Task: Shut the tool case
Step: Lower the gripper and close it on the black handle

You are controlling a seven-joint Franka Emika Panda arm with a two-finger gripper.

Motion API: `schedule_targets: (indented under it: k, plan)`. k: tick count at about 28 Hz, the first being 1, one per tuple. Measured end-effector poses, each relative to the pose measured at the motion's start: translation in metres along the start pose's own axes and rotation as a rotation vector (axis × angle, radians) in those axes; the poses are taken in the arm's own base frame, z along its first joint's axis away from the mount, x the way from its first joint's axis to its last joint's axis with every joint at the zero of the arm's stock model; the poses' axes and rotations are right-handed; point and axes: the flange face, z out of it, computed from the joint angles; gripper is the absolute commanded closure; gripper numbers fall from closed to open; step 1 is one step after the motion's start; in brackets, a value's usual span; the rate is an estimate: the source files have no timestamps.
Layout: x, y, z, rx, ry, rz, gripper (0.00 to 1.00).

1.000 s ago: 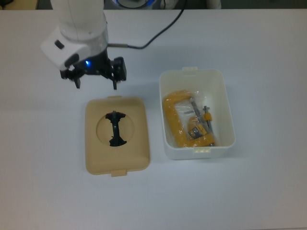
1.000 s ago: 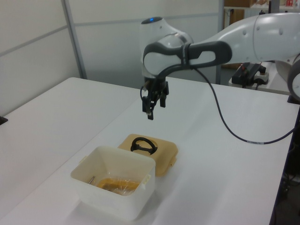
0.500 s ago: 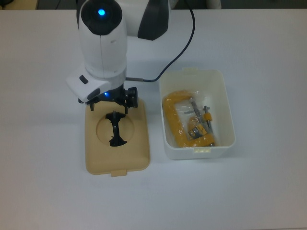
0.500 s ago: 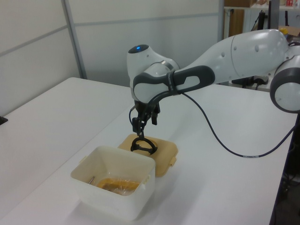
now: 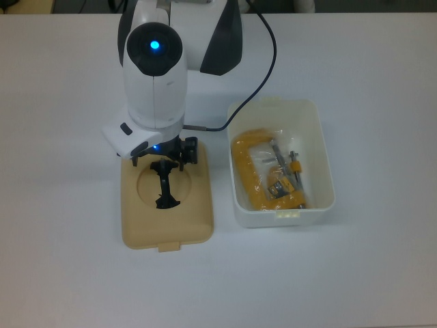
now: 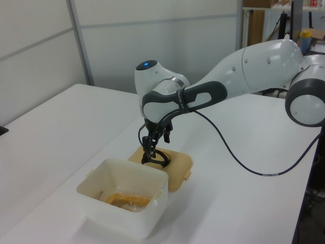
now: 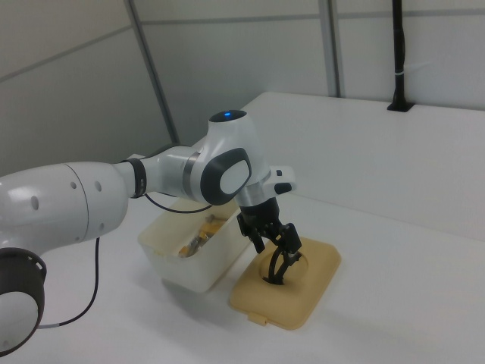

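Note:
The tool case lies in two parts on the white table. Its white tub (image 5: 326, 157) stands open at the top view's right, with a yellow clamp (image 5: 247, 171) and bagged parts inside. The beige lid (image 5: 198, 205) lies flat beside the tub at the top view's left, its black handle (image 5: 164, 186) standing up in the round recess. My gripper (image 5: 158, 160) hangs open just above the handle's far end, one finger on each side. The left view shows the gripper (image 6: 151, 150) low over the lid (image 6: 177, 170), behind the tub (image 6: 122, 213). In the right view the gripper (image 7: 276, 244) is right over the handle (image 7: 279, 269).
A black cable (image 5: 266, 61) runs from the arm's wrist across the table behind the tub. The white arm (image 5: 157, 75) covers the table behind the lid. In the left view a wall panel (image 6: 40, 61) borders the table's far side.
The gripper has moved from behind the lid to over its recess and come down to the black handle. Its fingers remain open. Lid and tub have not moved.

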Motion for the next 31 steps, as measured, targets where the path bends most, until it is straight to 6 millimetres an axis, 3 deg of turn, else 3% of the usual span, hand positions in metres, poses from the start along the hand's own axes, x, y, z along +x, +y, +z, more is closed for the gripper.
schedule_targets:
  k: [10, 15, 16, 21, 23, 31]
  plan:
    - [0.006, -0.001, 0.014, -0.002, 0.022, 0.07, 0.22]
    - [0.008, -0.002, 0.023, -0.009, 0.028, 0.095, 0.53]
    - [0.009, -0.002, 0.024, -0.009, 0.029, 0.096, 0.65]
    - [0.01, -0.002, 0.022, -0.008, 0.035, 0.103, 0.95]
    - [0.011, -0.002, 0.018, -0.007, 0.043, 0.106, 1.0]
    - [0.014, -0.002, 0.013, -0.006, 0.055, 0.111, 1.0]
